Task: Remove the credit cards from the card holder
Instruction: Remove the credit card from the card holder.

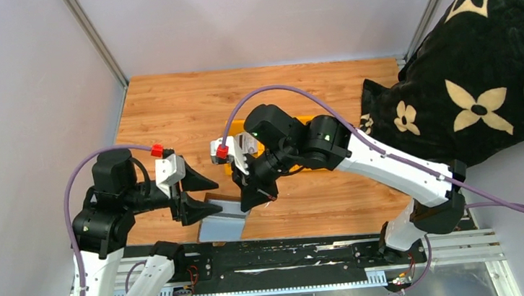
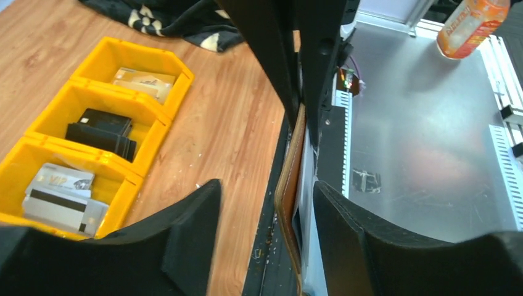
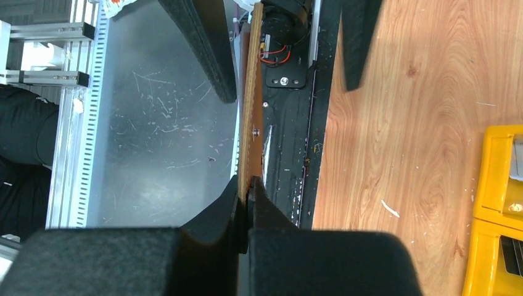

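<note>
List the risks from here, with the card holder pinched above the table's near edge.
1. The right gripper pinches only a thin edge of the card holder, which hangs beside the metal base plate. A slip would probably drop it off the wooden table.
2. The left gripper is open and straddles the whole card holder. Closing now may clamp both leaves rather than a single card, and may bump the right fingers nearby.

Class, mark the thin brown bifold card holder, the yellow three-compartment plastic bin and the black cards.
card holder point(image 2: 288, 185): left wrist view, brown outer edge.
yellow bin point(image 2: 154, 135): left wrist view, middle compartment's outer wall.
black cards point(image 2: 102, 131): left wrist view, top card.
</note>
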Robot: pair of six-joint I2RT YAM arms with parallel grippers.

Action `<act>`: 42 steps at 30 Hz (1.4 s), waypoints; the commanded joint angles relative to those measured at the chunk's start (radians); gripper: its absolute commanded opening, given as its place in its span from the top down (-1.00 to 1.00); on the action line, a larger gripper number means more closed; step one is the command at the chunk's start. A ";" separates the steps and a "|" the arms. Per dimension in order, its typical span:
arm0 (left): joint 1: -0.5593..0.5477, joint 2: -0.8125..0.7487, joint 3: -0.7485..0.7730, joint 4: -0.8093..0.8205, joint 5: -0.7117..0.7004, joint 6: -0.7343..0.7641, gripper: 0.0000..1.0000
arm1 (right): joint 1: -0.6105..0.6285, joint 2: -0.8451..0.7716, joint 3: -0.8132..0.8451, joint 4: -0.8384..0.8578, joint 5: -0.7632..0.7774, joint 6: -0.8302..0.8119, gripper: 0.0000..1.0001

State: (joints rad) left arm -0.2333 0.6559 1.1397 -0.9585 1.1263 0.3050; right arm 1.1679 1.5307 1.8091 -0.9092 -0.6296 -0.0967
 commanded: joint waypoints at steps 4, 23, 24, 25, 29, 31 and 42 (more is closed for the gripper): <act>-0.008 -0.021 -0.065 -0.019 0.127 -0.035 0.24 | 0.033 0.067 0.107 -0.089 0.011 -0.050 1.00; -0.007 0.107 0.180 -0.018 0.027 -0.083 1.00 | -0.057 -0.462 -0.887 1.534 0.156 0.529 -0.20; -0.006 0.118 0.195 0.002 0.002 -0.117 1.00 | -0.058 -0.473 -0.942 1.625 0.196 0.562 -0.23; -0.006 0.121 0.200 0.031 -0.015 -0.177 1.00 | -0.060 -0.484 -0.977 1.687 0.220 0.581 -0.24; -0.006 0.041 0.101 0.324 -0.064 -0.458 1.00 | -0.062 -0.465 -0.999 1.738 0.241 0.597 -0.25; -0.006 -0.034 0.003 0.543 -0.096 -0.628 1.00 | -0.063 -0.451 -0.993 1.750 0.239 0.607 -0.27; -0.006 -0.083 -0.045 0.753 -0.078 -0.870 1.00 | -0.094 -0.418 -1.010 1.841 0.232 0.689 0.09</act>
State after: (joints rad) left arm -0.2379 0.5720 1.0866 -0.3172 1.0515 -0.4442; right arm 1.0962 1.0916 0.8104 0.8299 -0.3920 0.5289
